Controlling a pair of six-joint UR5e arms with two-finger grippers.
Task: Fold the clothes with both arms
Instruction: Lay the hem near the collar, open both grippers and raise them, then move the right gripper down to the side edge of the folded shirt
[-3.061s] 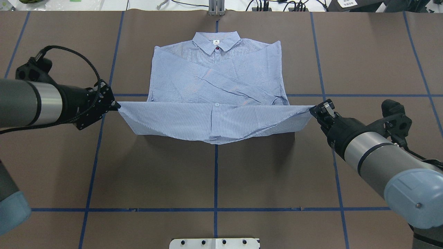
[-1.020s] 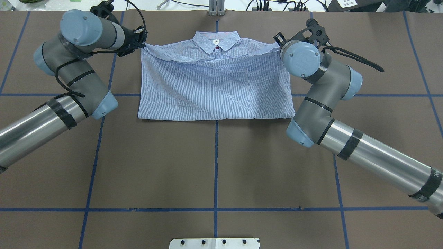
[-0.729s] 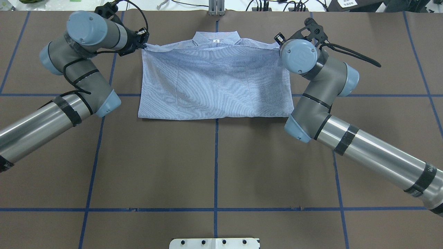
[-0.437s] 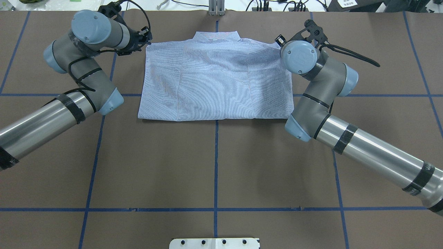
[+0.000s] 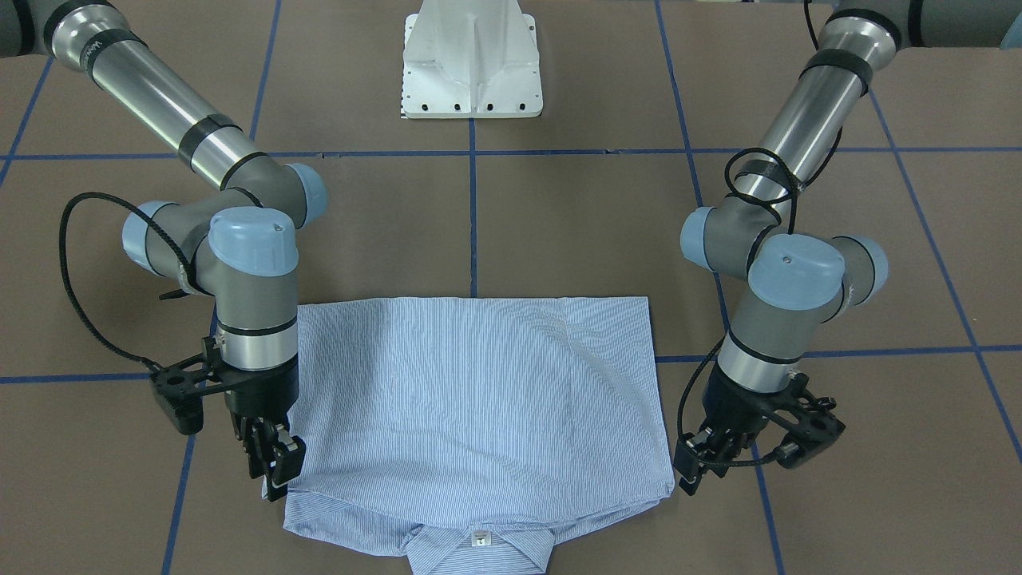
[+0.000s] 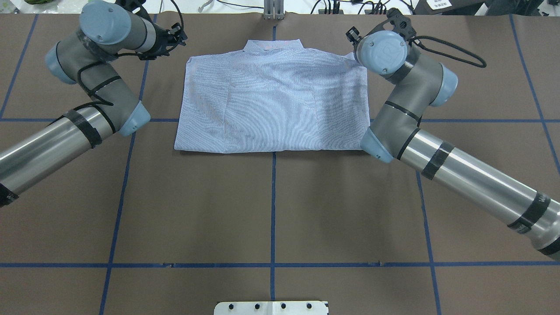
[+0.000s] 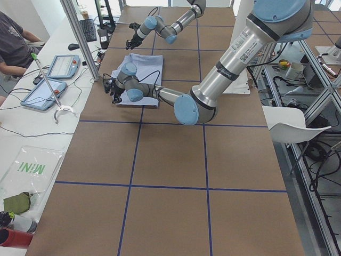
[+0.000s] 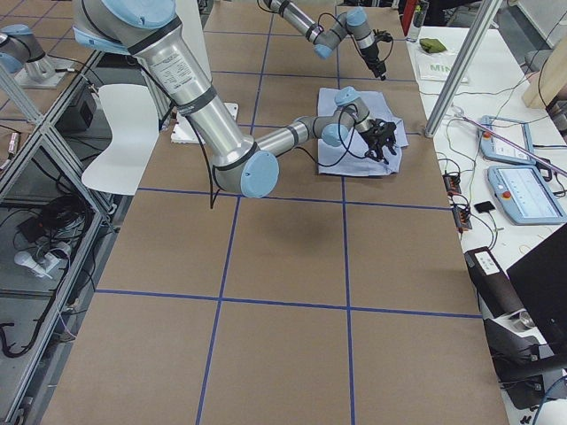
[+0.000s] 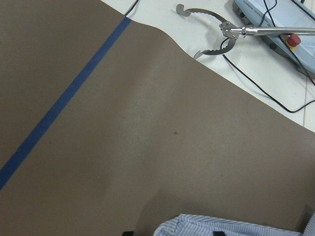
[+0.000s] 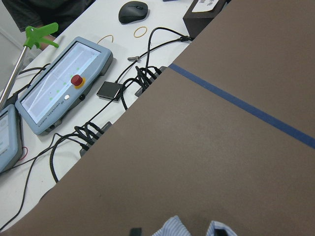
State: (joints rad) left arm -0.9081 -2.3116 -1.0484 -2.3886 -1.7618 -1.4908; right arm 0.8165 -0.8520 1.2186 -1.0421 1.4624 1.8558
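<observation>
Bearings: clock face laid on the overhead view, 12 pointing away from the robot.
Shirt (image 6: 271,100): flat on the table (image 6: 271,210), doubled over into a rough rectangle. It sits at 12 o'clock from table centre, astride the centre blue tape line (image 6: 272,197). Its fold edge is on the 6 o'clock side.
Collar (image 5: 479,551): at the shirt's 12 o'clock edge, poking out past the top layer, with the neck label (image 5: 480,538) showing.
Left gripper (image 5: 688,473): just off the shirt's 10 o'clock corner, clear of the cloth. Jaws wide apart, nothing in them. Its wrist view shows the corner lying slack below.
Right gripper (image 5: 275,471): at the shirt's 2 o'clock corner, pointing down, tips right at the cloth edge. In its wrist view the jaws are parted, narrower than the left's, with striped cloth between the tips. The cloth is not clamped, so far as that view shows.
Left arm (image 6: 65,140): elbow bent at the shirt's 9 o'clock.
Right arm (image 6: 459,175): elbow bent at the shirt's 3 o'clock.
White base (image 5: 473,60): at the table's 6 o'clock edge.
Bench past 12 o'clock: teach pendant (image 10: 64,93), mouse (image 10: 134,11), cables, grabber tool (image 9: 216,34).
Person (image 7: 13,42): seated at that bench.
</observation>
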